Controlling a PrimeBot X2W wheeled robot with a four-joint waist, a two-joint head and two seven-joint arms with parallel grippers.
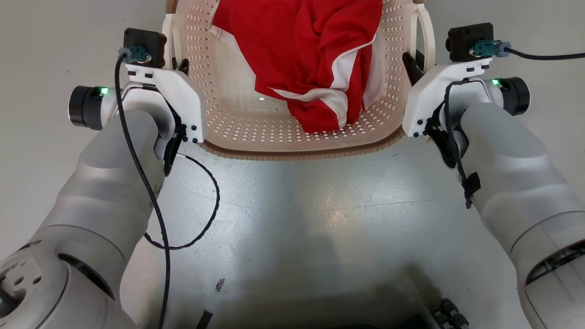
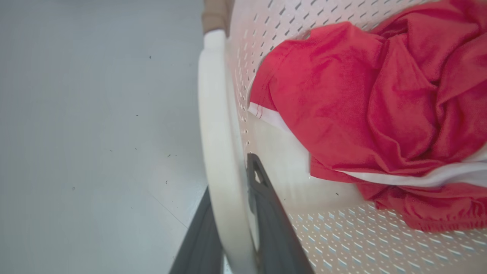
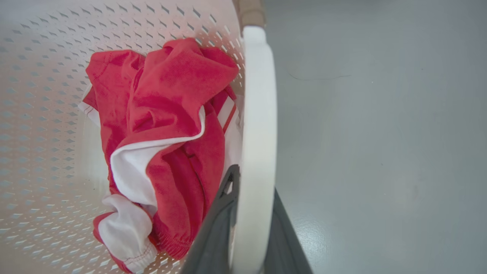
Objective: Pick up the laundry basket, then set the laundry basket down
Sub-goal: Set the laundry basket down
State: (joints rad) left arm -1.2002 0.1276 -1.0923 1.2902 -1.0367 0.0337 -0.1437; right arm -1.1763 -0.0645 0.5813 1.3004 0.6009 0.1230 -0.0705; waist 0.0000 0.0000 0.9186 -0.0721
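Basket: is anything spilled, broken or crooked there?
Nothing stands out: the basket looks whole, the red cloth lies crumpled inside, and the left fingers and right fingers clasp its handles alike.

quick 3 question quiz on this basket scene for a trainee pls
1. True or false: the left gripper straddles the left handle of the laundry basket, and the right gripper straddles its right handle.
2. What lies in the basket? A) a blue towel B) a red and white garment C) bottles
3. Fill in: the basket's woven-look rim is ___ in colour.
Key: 1 true; 2 B; 3 brown.
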